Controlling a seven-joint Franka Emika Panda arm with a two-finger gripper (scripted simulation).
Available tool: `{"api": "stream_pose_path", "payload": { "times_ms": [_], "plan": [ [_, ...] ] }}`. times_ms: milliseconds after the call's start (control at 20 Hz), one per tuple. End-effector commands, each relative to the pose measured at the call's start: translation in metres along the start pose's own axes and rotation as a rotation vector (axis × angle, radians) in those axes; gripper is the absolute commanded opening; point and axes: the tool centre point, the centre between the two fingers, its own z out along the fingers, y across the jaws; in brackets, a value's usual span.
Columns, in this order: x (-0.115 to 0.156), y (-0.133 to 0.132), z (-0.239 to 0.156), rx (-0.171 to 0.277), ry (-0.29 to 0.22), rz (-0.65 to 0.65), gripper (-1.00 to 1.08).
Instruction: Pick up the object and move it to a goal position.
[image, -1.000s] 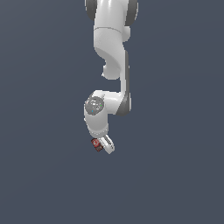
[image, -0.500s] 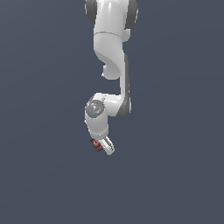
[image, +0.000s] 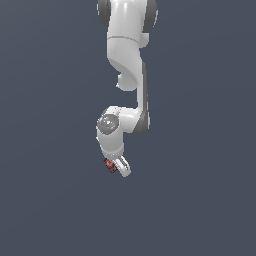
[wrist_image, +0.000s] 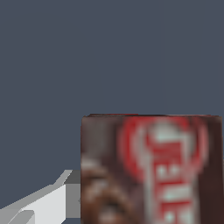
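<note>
One arm (image: 127, 75) hangs in view, with one gripper (image: 119, 167) at its end. There is one box (image: 110, 165), dark brown with a red and white label. One gripper finger (wrist_image: 39, 203) shows in the wrist view.

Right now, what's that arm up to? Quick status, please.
Pincer shut on the little brown box. Box up close in the wrist view, red and white label showing. Nothing seen in the way.

Open grey space all round gripper (image: 116, 168); no obstacle near. Box (image: 110, 165) at fingertips, blocks lower right of wrist view.
</note>
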Motion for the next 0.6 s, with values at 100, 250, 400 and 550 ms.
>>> {"api": "stream_pose_path", "payload": {
  "times_ms": [100, 250, 400, 550],
  "plan": [
    [0.003, 0.007, -0.007, 0.0, 0.0, 0.0, -1.0],
    [0.008, 0.016, -0.018, 0.001, 0.0, 0.001, -1.0],
    [0.014, 0.03, -0.032, 0.001, 0.0, 0.001, -1.0],
    [0.023, 0.048, -0.052, 0.001, -0.001, 0.001, -1.0]
  ]
}}
